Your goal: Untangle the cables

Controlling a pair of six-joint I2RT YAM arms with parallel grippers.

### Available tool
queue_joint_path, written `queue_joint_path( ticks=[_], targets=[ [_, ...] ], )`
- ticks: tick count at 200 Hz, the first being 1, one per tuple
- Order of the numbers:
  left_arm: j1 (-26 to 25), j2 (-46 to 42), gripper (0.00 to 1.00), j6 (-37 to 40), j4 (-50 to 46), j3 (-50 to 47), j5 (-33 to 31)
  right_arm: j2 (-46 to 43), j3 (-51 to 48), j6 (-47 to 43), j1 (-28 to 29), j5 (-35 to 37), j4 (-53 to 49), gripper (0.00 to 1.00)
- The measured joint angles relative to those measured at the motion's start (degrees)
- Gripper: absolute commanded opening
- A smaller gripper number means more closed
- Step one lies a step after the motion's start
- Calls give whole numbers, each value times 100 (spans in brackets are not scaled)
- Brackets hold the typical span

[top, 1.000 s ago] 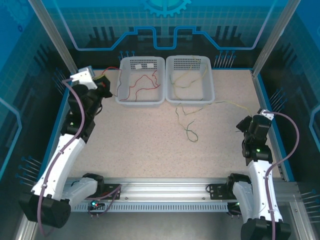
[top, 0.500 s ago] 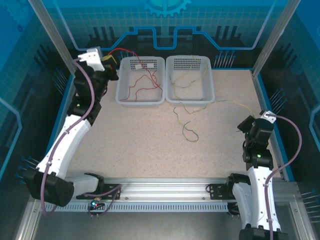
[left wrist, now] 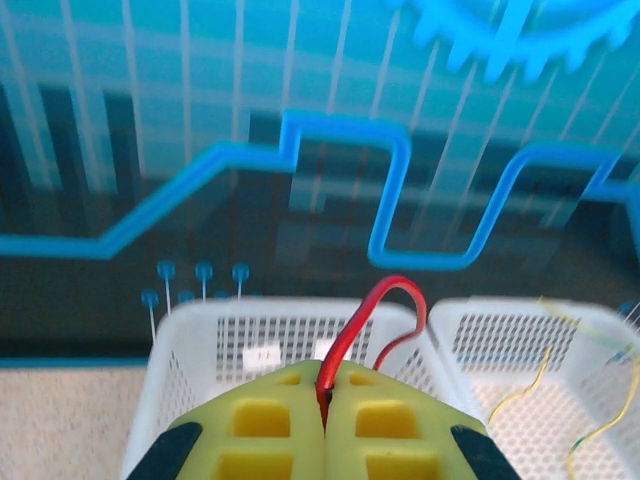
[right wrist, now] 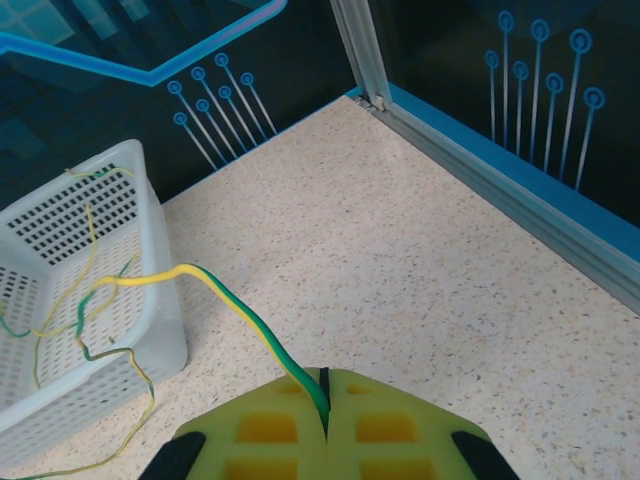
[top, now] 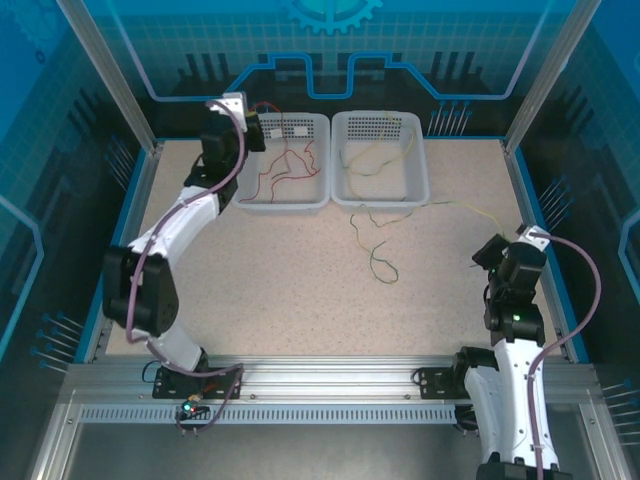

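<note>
No legible txt/nos. anywhere; white stickers (top: 287, 131) on left basket (top: 280, 203) too blurry to read.

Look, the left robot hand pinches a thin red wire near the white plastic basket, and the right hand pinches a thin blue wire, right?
Not quite. The right gripper is shut on a thin green-and-yellow wire, not a blue one, as the right wrist view shows. The left gripper does pinch a thin red wire near the white plastic basket.

We're looking into a robotics lab cell: blue circuit-print panels (top: 330, 40) are walling in a speckled table (top: 300, 300), and an aluminium rail (top: 330, 372) is running along the front.
</note>
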Motion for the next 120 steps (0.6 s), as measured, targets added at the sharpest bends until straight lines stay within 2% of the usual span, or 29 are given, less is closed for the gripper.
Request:
queue_joint_path(
  ticks=[42,82,96,120],
  targets=[
    [0,979,0,-22,-111,116,-9,-433,-31,-151,90,-341,76,0],
    [-28,1749,0,-236,-1040,1130,76,-675,-74,-282,260,-907,306,0],
    [-50,1919,5,-328,-1303,1353,105,-708,-85,-302,332,-1154,448,0],
    [-66,2229,4,-481,-1843,1709,144,-708,-85,-328,461,-1565,728,0]
  ],
)
